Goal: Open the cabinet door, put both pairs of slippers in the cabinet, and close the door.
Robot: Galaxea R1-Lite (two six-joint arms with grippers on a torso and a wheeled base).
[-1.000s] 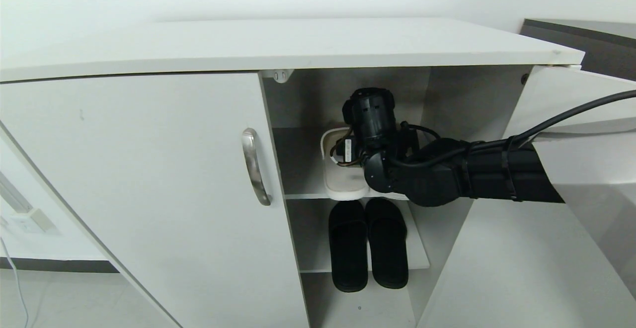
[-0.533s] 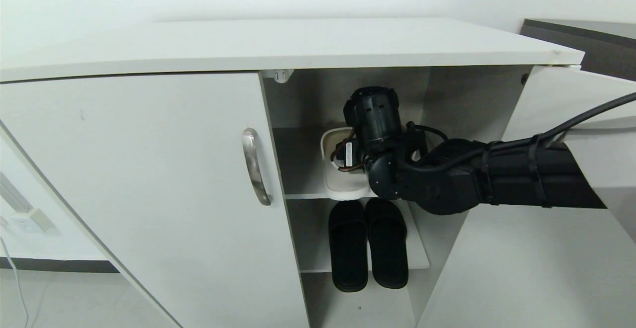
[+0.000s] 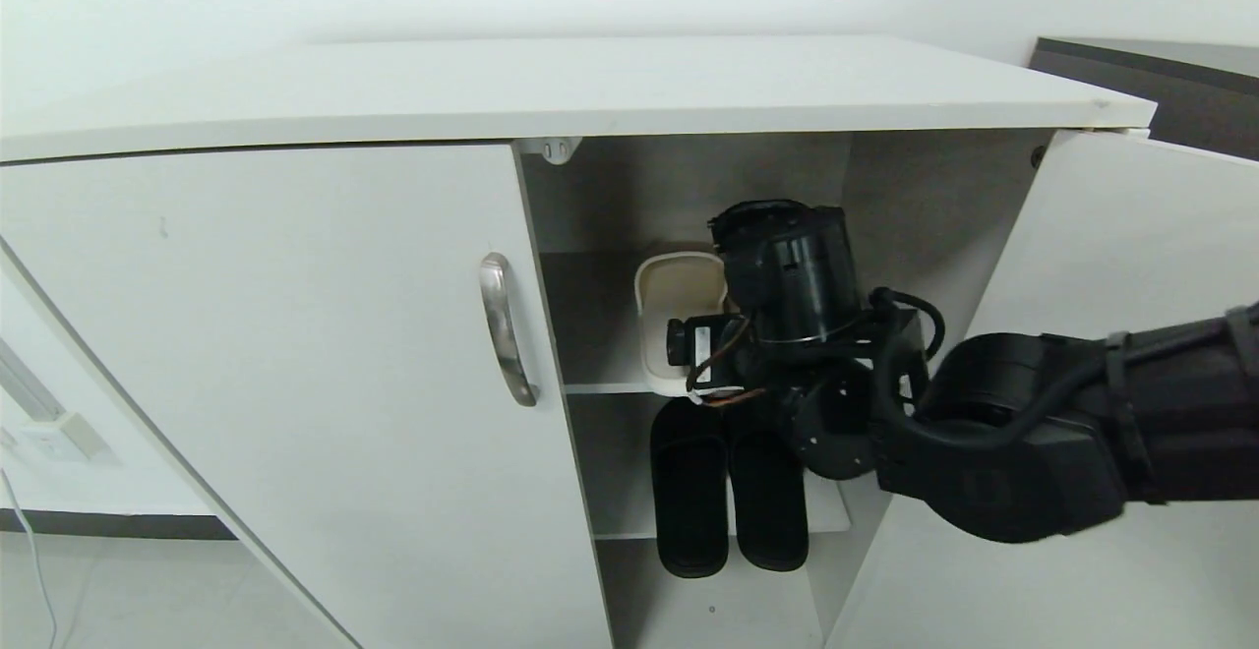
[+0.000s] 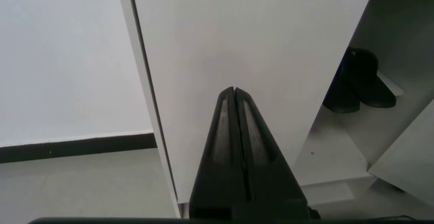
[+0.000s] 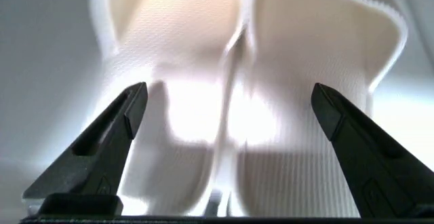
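Observation:
A pair of white slippers (image 3: 679, 300) lies on the upper shelf of the white cabinet (image 3: 590, 79), and a pair of black slippers (image 3: 730, 503) lies on the shelf below. My right arm's wrist (image 3: 792, 270) hangs in front of the open compartment, partly covering both pairs. In the right wrist view my right gripper (image 5: 229, 94) is open, fingers spread and free, with the white slippers (image 5: 203, 47) just beyond them. My left gripper (image 4: 234, 94) is shut on nothing, low before the closed left door (image 4: 251, 41), the black slippers (image 4: 359, 81) off to one side.
The right door (image 3: 1111, 236) stands swung open at the right. The left door (image 3: 295, 354) is closed, with a metal handle (image 3: 504, 329). A bare bottom shelf (image 3: 718, 610) lies under the black slippers. Grey floor (image 4: 81, 183) runs beside the cabinet.
My right arm has drawn back out of the upper shelf, toward the camera. The white slippers stay on the shelf, and more of them shows.

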